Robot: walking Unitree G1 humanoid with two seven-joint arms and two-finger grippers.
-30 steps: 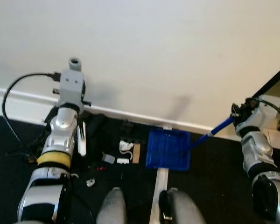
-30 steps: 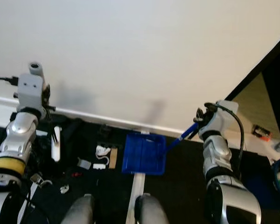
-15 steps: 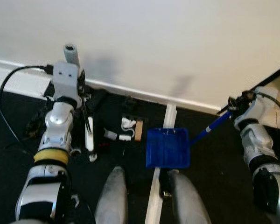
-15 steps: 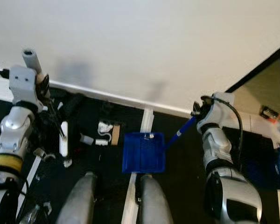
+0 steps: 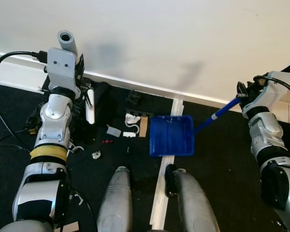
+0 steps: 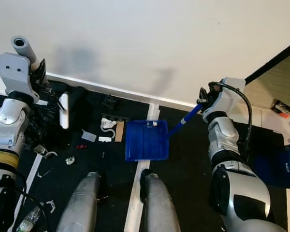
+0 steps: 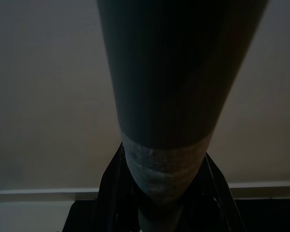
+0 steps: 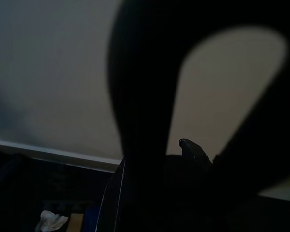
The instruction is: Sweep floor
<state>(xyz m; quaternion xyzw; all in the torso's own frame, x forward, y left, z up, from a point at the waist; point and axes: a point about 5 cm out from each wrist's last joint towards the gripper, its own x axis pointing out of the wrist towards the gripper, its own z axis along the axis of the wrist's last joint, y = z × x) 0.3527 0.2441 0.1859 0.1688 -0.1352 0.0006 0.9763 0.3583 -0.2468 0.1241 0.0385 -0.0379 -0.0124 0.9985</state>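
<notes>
The blue dustpan (image 5: pixel 171 136) lies flat on the dark floor (image 5: pixel 222 164) just short of the white baseboard (image 5: pixel 150 89). The right gripper (image 5: pixel 245 92) is clamped on its blue handle (image 5: pixel 216 115). Beside the pan's open side lie white and tan scraps (image 5: pixel 131 125). Beyond them the left gripper (image 5: pixel 79 72) grips the broom (image 5: pixel 91 106) shaft, head down. Judged step: gathering debris; next, stroke the broom toward the steadied pan.

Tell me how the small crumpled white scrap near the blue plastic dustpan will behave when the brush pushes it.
The small crumpled white scrap looks thin and creased, so probably light and floppy. On the dark carpet-like floor it may snag or tumble rather than slide. The blue plastic dustpan, with its molded rim, likely stays stiff.
</notes>
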